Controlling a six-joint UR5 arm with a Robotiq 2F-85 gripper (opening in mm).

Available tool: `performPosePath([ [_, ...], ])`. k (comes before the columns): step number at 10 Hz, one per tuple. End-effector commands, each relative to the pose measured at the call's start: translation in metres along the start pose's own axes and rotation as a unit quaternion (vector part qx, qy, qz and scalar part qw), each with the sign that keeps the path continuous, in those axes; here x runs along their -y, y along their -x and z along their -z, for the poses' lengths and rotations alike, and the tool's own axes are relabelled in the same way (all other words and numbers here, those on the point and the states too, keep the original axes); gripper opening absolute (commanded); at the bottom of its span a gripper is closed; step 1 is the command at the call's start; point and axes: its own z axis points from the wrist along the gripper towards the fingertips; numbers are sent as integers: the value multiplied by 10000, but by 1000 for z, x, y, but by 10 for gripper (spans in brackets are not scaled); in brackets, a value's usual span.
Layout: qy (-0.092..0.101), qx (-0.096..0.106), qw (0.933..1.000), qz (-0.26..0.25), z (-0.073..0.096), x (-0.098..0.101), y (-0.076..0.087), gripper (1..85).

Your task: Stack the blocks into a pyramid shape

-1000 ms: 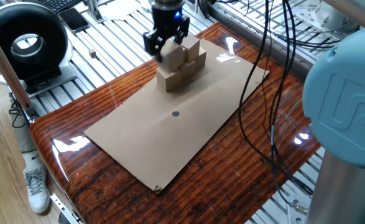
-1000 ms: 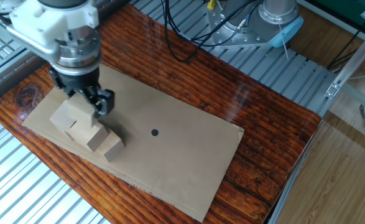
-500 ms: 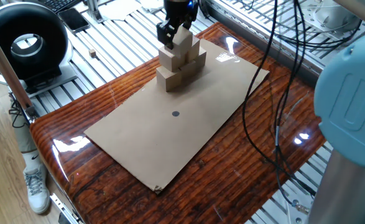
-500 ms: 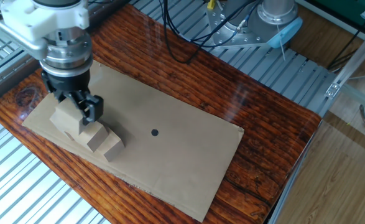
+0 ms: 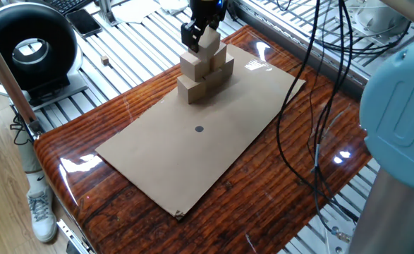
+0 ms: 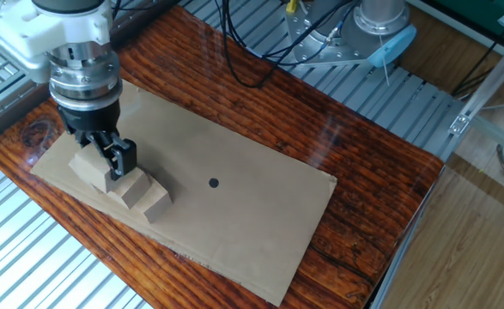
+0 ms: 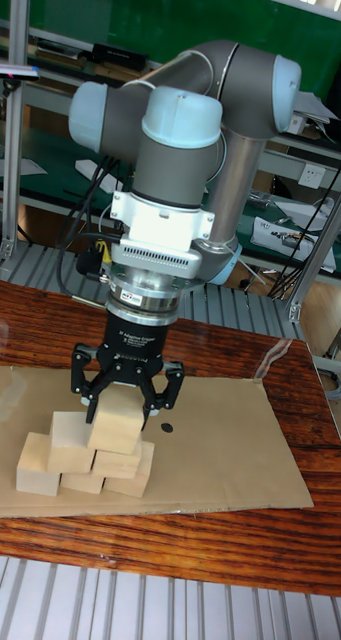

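My gripper [image 7: 118, 408] is clamped on one block [image 7: 117, 421], holding it at the top of the pile of blocks [image 7: 82, 461] stacked near one end of the cardboard sheet [image 5: 207, 134] on the wooden table [image 5: 277, 190].

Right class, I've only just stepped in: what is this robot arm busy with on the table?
The arm is building a pyramid from plain light-tan wooden cubes on a flat brown cardboard sheet laid over the glossy wooden table. Its two-finger gripper is shut on one cube, held at the top of the stack. Beneath it the other blocks form stepped lower layers. The gripper has not let go, so the top block is not yet released.
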Motion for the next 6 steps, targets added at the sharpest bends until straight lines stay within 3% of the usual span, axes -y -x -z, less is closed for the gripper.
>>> performPosePath([
  [1, 58, -175, 9998, -83, 3, 1, -12, 10],
  [3, -152, -202, 9997, 59, 4, 11, -14, 10],
  [6, -240, -180, 9994, 147, 5, 15, -12, 10],
])
